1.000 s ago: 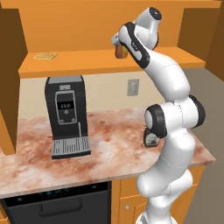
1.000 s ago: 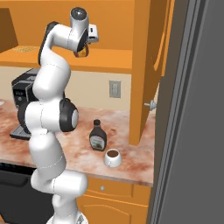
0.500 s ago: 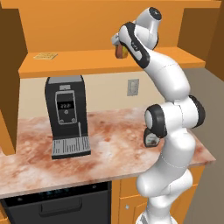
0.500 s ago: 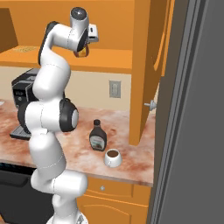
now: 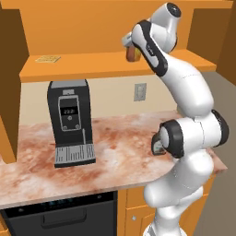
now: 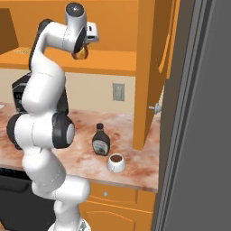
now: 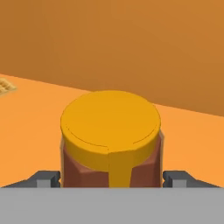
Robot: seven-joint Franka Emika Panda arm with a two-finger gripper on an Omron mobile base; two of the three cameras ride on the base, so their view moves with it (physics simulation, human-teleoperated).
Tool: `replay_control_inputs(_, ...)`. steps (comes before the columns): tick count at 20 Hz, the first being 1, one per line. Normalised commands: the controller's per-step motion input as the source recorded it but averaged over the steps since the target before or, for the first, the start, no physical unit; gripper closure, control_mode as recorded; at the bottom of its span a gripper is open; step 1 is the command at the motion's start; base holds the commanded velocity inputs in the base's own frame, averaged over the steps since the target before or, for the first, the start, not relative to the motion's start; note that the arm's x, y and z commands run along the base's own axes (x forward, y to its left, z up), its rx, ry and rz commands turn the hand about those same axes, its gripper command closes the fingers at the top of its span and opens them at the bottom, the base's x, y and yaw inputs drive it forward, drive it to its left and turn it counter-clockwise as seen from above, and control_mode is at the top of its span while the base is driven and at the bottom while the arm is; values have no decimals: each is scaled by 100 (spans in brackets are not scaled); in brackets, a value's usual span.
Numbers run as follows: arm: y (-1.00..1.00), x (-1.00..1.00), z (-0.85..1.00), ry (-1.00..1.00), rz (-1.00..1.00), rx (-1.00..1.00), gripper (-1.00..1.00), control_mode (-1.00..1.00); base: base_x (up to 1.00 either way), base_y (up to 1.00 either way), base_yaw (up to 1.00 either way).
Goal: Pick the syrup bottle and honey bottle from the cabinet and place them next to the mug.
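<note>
Honey bottle (image 7: 109, 140) between fingertips (image 7: 46, 178) of tool (image 7: 109, 179) (clenched on it), just above cabinet (image 5: 92, 62) shelf

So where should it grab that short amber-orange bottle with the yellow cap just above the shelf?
Probably the short amber-orange honey bottle is best pinched across its body just under the wide yellow cap, coming in level from the cabinet's open front. It stands upright, and the gripper already has one finger on each side.

**What we count**

We count one honey bottle (image 7: 109, 140), centre of the hand view. One syrup bottle (image 6: 101, 140) and one mug (image 6: 116, 163) sit lower centre in the right base view. One coffee machine (image 5: 70, 120) stands at left in the left base view, with one wall outlet (image 5: 139, 91) near centre.
</note>
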Motion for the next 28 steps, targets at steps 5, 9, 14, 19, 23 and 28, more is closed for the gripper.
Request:
replay_control_inputs(5,0,-100,-13,-7,-9,2,100,-100,0,0,0)
replay_control_inputs(9,0,-100,-33,-1,-14,0,100,-100,0,0,0)
replay_control_inputs(14,0,-99,-46,0,-20,0,100,-100,0,0,0)
replay_control_inputs(19,0,-80,-51,1,-37,0,100,-100,0,0,0)
replay_control_inputs(23,0,-50,-69,3,-61,0,100,-100,0,0,0)
replay_control_inputs(28,0,-27,-65,2,-68,0,100,-100,0,0,0)
